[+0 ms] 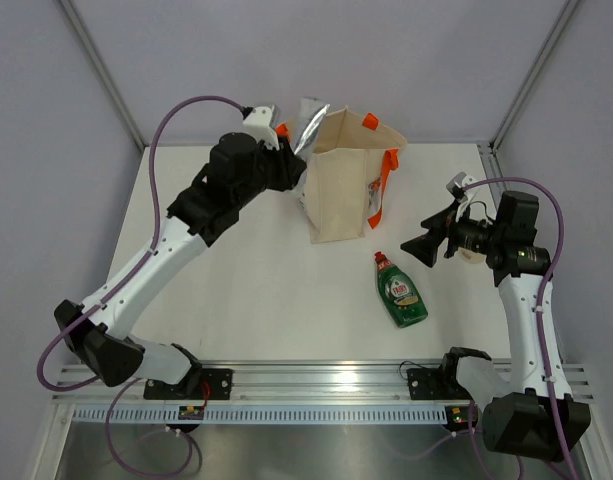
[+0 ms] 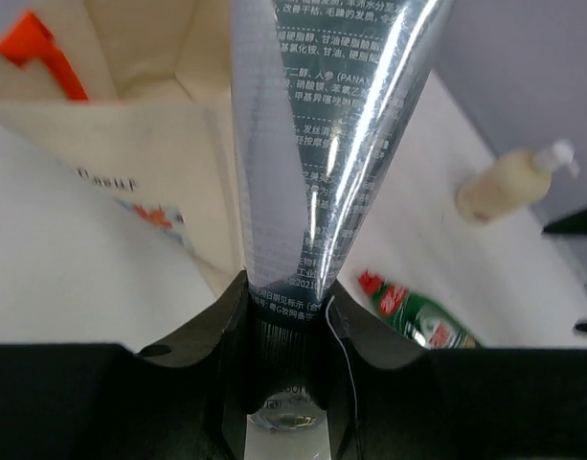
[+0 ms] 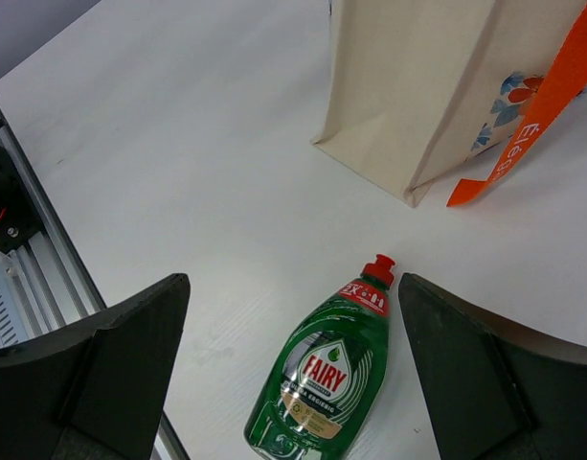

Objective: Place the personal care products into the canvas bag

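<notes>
Left fingers (image 2: 192,335) clamp silvery tube (image 2: 322,144) beside bag (image 2: 149,144); right fingers (image 3: 111,374) gape above green bottle (image 3: 322,374).

1. Beige canvas bag (image 1: 338,190): orange handles, standing upright, mouth open.
2. Printed silvery tube (image 2: 322,144): clamped at its lower end in the left gripper (image 2: 291,316), raised at the bag's rim.
3. Red-capped green bottle (image 1: 400,292): lying flat near the bag, cap toward it.

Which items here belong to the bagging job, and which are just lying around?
Job:
- silvery tube, gripped in the left tool
- cream bottle
- canvas bag

Lying about:
- green red-capped bottle, plus fixtures: aluminium rail, purple cables
</notes>
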### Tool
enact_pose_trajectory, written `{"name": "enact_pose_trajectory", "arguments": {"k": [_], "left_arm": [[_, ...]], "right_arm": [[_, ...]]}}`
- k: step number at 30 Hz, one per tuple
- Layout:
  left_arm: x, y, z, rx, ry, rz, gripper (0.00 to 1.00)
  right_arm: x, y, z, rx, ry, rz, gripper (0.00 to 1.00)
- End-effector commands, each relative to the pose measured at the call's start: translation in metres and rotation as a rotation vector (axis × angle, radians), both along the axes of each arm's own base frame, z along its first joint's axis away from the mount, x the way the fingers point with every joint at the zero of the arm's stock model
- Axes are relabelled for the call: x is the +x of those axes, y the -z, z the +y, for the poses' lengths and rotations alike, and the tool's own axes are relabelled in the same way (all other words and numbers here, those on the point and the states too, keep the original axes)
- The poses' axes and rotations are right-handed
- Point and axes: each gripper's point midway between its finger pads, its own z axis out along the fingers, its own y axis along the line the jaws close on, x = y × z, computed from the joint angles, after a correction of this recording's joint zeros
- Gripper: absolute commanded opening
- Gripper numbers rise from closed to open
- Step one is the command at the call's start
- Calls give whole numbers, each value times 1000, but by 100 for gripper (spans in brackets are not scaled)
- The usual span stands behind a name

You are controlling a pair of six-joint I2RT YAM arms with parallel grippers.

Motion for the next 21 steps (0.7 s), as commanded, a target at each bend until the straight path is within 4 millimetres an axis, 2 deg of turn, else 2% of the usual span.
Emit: {"name": "enact_pose_trajectory", "arguments": {"k": [1,3,4,5,6,7,8,10,11,12,13,14,15,21], "left_arm": [[52,-86,-1,-256,-71,-155,20],[80,-90,4,-305,-96,-167,20],[103,-68,-4,-294,-107,-129,20],[111,-82,-10,-318,-72,-148,20],[123,-85,-13,-321,-64,-166,20],[146,-61,-24,-300,-58,-140,20],[152,-83,-32,-321,-20,-191,20],[172,-87,-41,-324,13,-226,21],[189,-64,-54,-301,41,-203,21],[194,-88,-55,-324,57,-259,21],[201,-85,-59,-321,69,-266,21],[212,-70,-65,-308,83,-258,21],[216,-73,-63,-310,90,-269,22],[228,-20,-65,-209,147,-240,30]], "right_arm": [[-1,-6,2,13,-17,-28,99],[-1,-6,1,12,-13,-29,100],[-2,-7,1,13,-15,-31,99],[-1,-6,0,16,-13,-27,100],[-2,-6,1,19,-17,-26,100],[-2,-6,2,23,-21,-24,99],[-2,-5,2,26,-24,-18,99],[-2,-6,3,33,-31,-15,100],[-1,-4,3,37,-32,-7,99],[-2,-4,3,40,-37,-5,100],[-2,-3,3,41,-38,1,100],[-1,-2,4,42,-40,5,99],[-1,-2,3,41,-37,6,99],[-1,-3,4,44,-42,5,99]]}}
